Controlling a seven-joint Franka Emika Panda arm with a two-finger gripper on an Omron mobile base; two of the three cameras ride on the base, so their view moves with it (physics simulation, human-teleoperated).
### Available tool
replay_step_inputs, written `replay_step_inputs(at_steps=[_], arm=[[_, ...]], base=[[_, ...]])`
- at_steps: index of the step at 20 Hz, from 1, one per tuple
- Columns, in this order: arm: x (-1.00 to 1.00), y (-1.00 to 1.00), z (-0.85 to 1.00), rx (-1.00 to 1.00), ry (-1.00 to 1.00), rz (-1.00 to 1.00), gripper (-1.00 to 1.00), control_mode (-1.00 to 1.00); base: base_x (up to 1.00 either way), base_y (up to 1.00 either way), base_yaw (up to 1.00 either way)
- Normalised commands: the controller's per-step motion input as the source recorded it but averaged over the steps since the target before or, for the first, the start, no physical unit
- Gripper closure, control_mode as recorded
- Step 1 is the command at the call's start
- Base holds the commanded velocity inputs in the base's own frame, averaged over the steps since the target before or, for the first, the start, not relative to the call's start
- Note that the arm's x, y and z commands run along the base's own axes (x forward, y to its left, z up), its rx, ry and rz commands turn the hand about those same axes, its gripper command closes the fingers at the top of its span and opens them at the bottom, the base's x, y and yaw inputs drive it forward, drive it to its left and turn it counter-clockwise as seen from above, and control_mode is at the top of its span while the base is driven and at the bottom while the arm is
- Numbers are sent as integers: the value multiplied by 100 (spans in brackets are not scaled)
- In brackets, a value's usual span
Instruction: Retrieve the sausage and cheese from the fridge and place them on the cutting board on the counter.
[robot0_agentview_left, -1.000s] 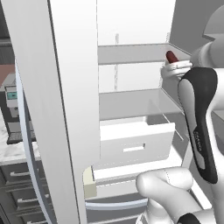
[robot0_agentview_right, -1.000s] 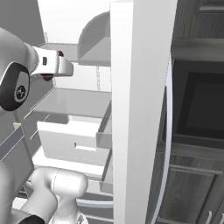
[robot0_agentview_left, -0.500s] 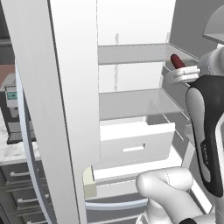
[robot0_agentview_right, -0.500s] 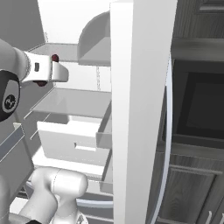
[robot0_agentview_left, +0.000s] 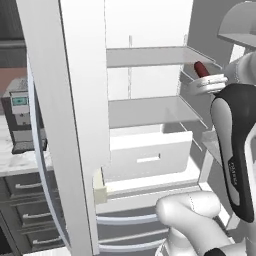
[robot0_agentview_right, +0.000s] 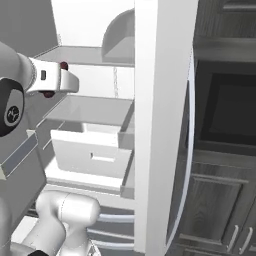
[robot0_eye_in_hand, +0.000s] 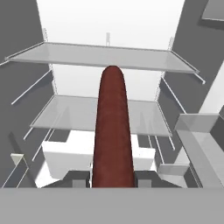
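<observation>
The dark reddish-brown sausage (robot0_eye_in_hand: 113, 127) runs lengthwise between my fingers, and my gripper (robot0_eye_in_hand: 112, 177) is shut on it. From the left base its tip (robot0_agentview_left: 201, 68) pokes up out of my gripper (robot0_agentview_left: 204, 77) at the right edge of the open fridge (robot0_agentview_left: 150, 111), level with the upper shelf. From the right base, my gripper (robot0_agentview_right: 59, 80) with the sausage (robot0_agentview_right: 64, 65) hangs in front of the fridge's white shelves (robot0_agentview_right: 95, 110). Cheese and cutting board are out of view. A strip of marble counter (robot0_agentview_left: 15, 161) lies at the far left.
The open fridge door (robot0_agentview_left: 65, 125) stands at my left, the other door (robot0_agentview_right: 160, 125) at my right. A white drawer (robot0_agentview_left: 150, 156) is pulled out below the shelves. A door bin (robot0_eye_in_hand: 201, 140) juts in close by. Beside the fridge are an oven (robot0_agentview_right: 225, 115) and a coffee machine (robot0_agentview_left: 20, 112).
My gripper has drawn back a little from the upper shelf and sunk slightly, still carrying the sausage. The fridge and its doors have not moved.
</observation>
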Motion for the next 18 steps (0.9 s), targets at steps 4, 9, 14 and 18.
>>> replay_step_inputs(at_steps=[4, 9, 14, 18], arm=[[0, 0, 0, 0, 0, 0, 100, 100], [0, 0, 0, 0, 0, 0, 100, 100], [0, 0, 0, 0, 0, 0, 100, 100], [0, 0, 0, 0, 0, 0, 100, 100]], base=[[-94, 0, 0], [-69, 4, 0], [-52, 20, 0], [-45, 69, 0]])
